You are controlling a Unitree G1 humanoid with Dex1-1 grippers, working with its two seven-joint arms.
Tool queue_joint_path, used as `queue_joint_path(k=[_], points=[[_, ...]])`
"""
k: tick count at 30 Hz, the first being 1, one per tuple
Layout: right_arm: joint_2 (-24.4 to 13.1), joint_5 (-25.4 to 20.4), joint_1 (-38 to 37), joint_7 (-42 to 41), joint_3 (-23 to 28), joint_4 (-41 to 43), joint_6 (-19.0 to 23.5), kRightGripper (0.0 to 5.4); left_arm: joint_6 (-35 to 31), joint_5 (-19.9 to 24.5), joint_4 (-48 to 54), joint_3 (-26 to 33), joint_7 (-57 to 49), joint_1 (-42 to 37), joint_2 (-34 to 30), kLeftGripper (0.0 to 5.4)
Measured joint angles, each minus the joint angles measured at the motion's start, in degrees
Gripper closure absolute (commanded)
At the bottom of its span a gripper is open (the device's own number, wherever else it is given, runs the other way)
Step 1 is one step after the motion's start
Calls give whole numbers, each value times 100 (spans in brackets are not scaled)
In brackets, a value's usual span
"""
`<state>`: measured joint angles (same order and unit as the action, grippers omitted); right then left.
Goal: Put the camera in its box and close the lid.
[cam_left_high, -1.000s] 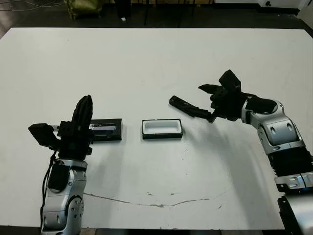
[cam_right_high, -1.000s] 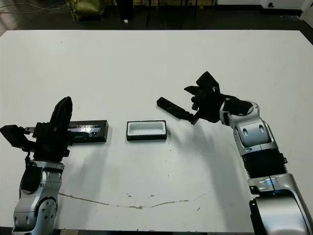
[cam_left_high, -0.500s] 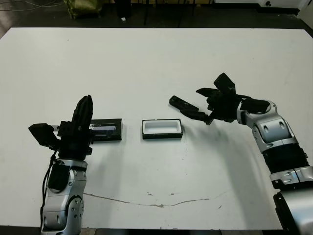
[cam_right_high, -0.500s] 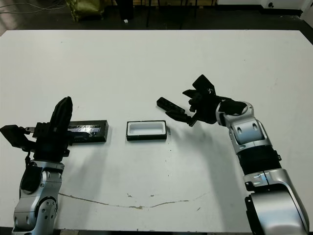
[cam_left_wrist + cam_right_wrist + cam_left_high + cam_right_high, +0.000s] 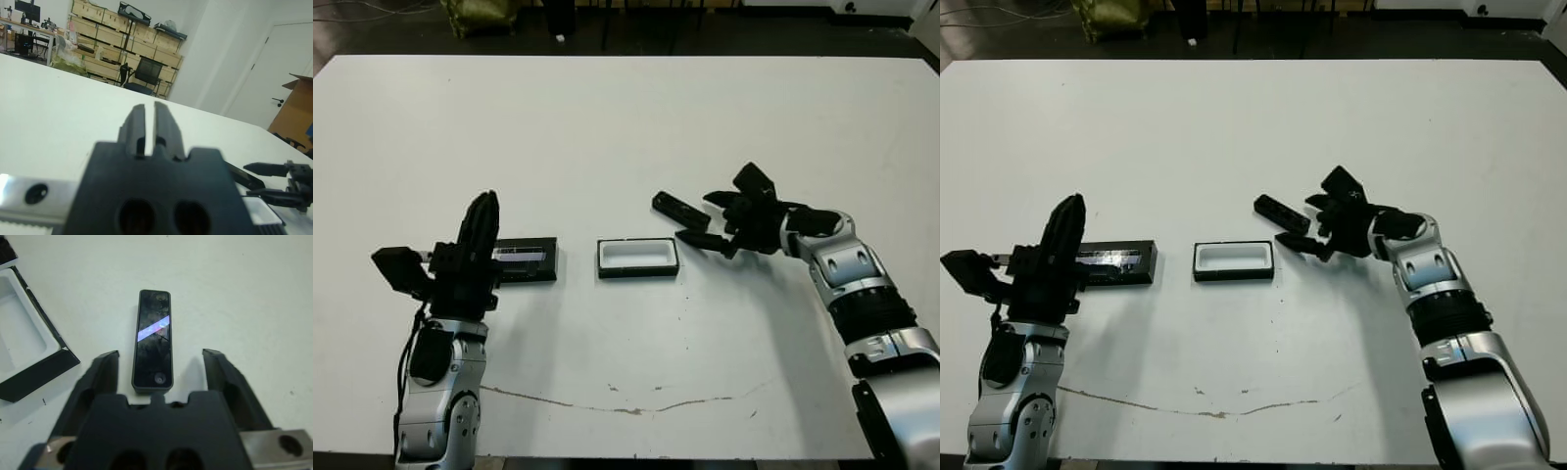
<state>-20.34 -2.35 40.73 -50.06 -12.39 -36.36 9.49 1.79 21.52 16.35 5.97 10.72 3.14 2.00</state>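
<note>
The camera (image 5: 153, 340), a slim black bar with a bluish glint, lies flat on the table right of the box (image 5: 603, 257). The box is a small black tray with a white lining. My right gripper (image 5: 702, 217) is open at the camera's near end. In the right wrist view its fingers (image 5: 105, 369) stand either side of that end, with gaps on both sides. The lid (image 5: 529, 260), a flat black panel with a silvery stripe, lies left of the box. My left gripper (image 5: 480, 220) is shut and empty, raised just left of the lid.
A thin crack-like mark (image 5: 626, 406) runs across the white table near its front edge. Dark floor and a green bag (image 5: 480, 15) lie beyond the far edge. The left wrist view shows shelves and a chair (image 5: 146, 73) far off.
My right gripper has moved left and down toward the camera, so its open fingers now flank the camera's end. The left arm, lid and box have not moved.
</note>
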Motion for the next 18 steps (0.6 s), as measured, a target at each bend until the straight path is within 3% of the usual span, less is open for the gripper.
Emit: queue_joint_path(k=[3,7,15,18], points=[[48,-15,55,-34,39,-150,3,207,-5,-5,16,-9,-17,9,0,540],[87,-14,67,-24,65,-265,-51,293,-5,10,16,-11,-15,15,0,540],[103,-21,-31,-123,107,-528,-748,465,13,-11,11,-13,2,31,-1,540],[97,-21,-33,-128,129,-516,-799,497,14,-21,11,-13,2,37,0,540]])
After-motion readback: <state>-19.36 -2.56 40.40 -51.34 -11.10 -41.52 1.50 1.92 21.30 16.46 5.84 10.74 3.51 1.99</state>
